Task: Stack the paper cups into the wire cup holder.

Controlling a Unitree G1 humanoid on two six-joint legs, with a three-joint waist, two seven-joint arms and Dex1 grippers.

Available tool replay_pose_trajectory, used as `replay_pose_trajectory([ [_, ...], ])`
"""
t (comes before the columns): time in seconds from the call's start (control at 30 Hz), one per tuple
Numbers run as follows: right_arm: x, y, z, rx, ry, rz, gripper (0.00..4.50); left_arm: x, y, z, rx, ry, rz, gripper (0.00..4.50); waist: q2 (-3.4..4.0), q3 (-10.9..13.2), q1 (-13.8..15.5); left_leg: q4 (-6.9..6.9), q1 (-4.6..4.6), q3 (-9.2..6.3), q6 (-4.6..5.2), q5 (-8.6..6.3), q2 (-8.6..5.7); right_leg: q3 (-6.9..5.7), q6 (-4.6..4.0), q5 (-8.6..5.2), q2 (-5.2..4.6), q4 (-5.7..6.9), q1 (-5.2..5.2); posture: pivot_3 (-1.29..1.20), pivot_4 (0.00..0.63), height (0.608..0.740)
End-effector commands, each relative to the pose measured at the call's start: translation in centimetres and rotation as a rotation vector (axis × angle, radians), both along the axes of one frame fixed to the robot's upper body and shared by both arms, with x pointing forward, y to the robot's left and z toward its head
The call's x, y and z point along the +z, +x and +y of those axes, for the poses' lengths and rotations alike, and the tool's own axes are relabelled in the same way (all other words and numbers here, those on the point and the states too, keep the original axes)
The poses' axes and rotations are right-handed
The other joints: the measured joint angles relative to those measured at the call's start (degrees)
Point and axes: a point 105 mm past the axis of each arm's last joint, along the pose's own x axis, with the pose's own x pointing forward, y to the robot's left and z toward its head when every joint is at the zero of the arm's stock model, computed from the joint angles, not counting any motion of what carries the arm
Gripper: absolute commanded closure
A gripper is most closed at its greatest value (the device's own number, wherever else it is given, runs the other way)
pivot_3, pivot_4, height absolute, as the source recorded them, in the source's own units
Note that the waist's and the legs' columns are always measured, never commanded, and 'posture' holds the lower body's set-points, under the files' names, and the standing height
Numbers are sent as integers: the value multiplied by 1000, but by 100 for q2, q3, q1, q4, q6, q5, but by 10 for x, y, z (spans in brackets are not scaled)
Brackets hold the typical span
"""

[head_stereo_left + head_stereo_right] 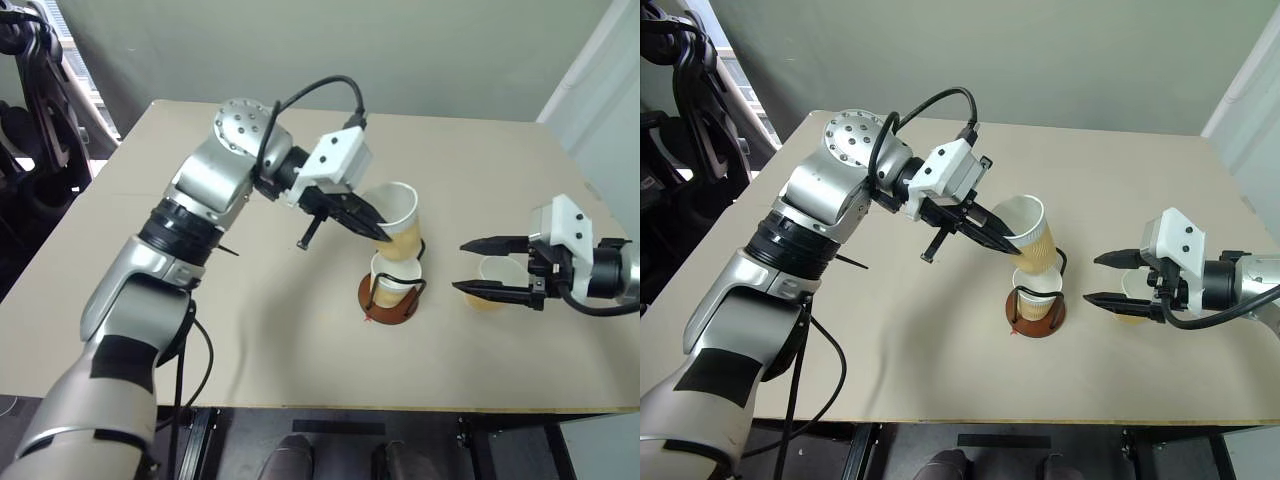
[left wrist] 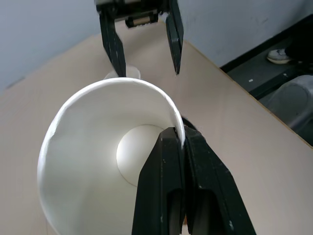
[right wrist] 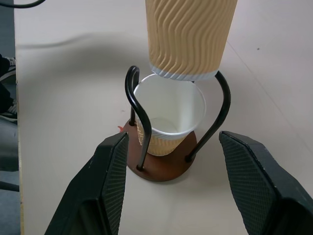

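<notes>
Now, on the left side, the left hand point(image 1: 378, 232) has its two black fingers pressed together on the rim of a paper cup point(image 1: 398, 222), one finger inside the wall and one outside. This held cup hangs tilted in the air, with its bottom just above the mouth of a second cup point(image 1: 392, 283), which already sits upright in the wire cup holder point(image 1: 391, 297) near the middle of the bench point(image 1: 270, 340). In the right wrist view the bottom of the held cup is between the tops of the black wire loops point(image 3: 138, 112), but it has not yet entered the seated cup.

Further to the right, the right hand point(image 1: 478, 270) is partly open and holds nothing. It is level above the bench, pointing toward the holder, and the third cup point(image 1: 494, 283) stands on the bench well below its fingers; they do not touch it.

What could go wrong, in my judgement: the held cup is leaning, so if it goes down this way its bottom edge may catch the rim of the seated cup or a wire loop, and then it will jam or push the holder over. The pinch on the thin rim is also small, so the cup may turn or slip. If it is released too early, it may fall to one side of the holder.
</notes>
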Motion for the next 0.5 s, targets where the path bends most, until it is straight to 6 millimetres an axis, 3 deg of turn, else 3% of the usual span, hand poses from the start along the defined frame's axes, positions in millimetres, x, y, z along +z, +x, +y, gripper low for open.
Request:
replay_pose_trajectory([
  [0.03, 13, -2, -1, -9, -5, -65, 1546, 7, -8, -4, -72, 22, -41, 4474, 0, 0, 0, 0, 0, 0, 0, 0, 0, 0, 1, 0, 0, 0, 0, 0, 150, 740],
  [0.5, 13, -2, 0, -13, -4, -76, 1546, -15, -1, -6, -104, 101, -104, 4474, 0, 0, 9, 7, -4, 1, 3, -1, 0, 0, 5, 0, 0, 0, 1, 0, 150, 740],
])
